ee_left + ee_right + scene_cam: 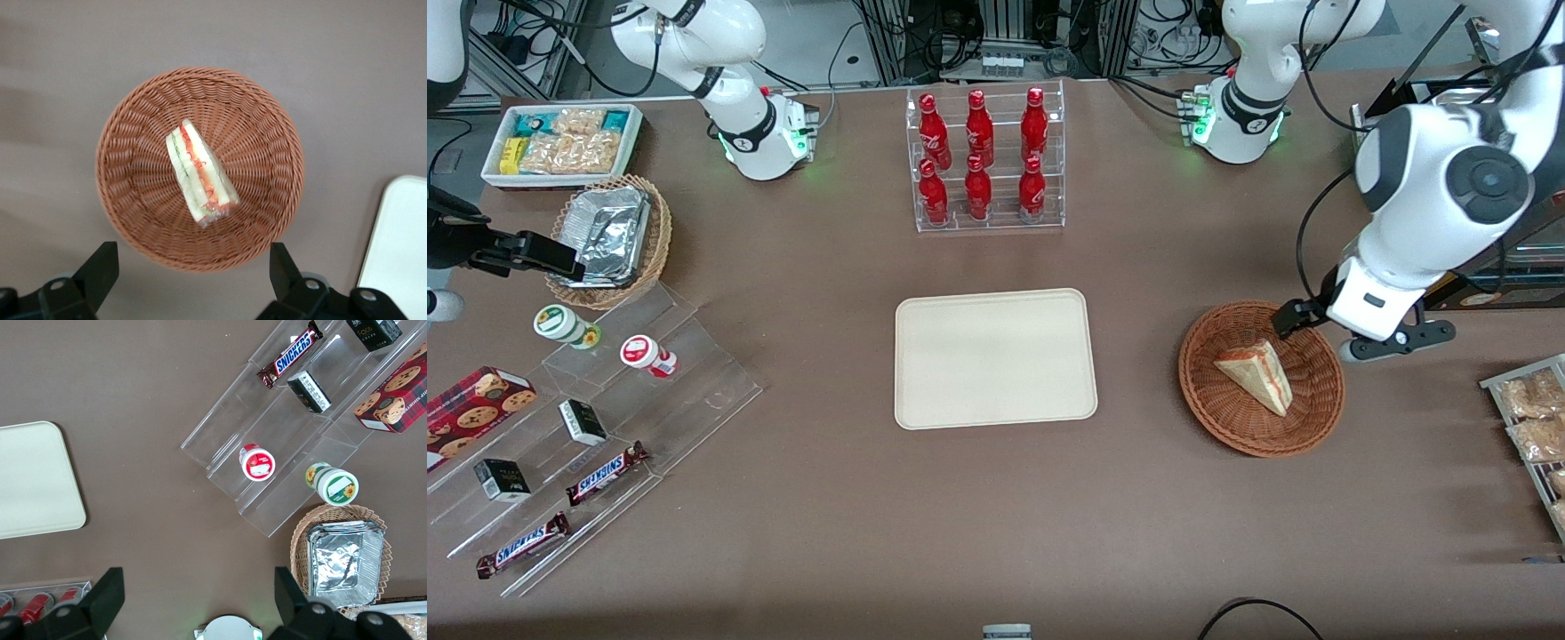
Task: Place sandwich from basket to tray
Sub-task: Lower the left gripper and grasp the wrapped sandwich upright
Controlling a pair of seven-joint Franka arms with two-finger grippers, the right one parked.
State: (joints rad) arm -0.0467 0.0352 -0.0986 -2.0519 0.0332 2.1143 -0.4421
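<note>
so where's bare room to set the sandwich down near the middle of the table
The flat cream-beige rectangular tray is bare all over. Open brown tabletop lies between it and the round reddish-brown wicker basket holding the triangular sandwich. The open gripper hovers over that basket. It is crowded at the clear rack of red bottles and the stepped snack shelves.

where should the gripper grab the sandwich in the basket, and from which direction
Judging by its pose, grip the sandwich across its two flat bread faces near the wedge's middle, coming straight down. It lies alone in the basket, filling edge up. The open gripper hangs above the basket's rim, so it may need turning to line up.
</note>
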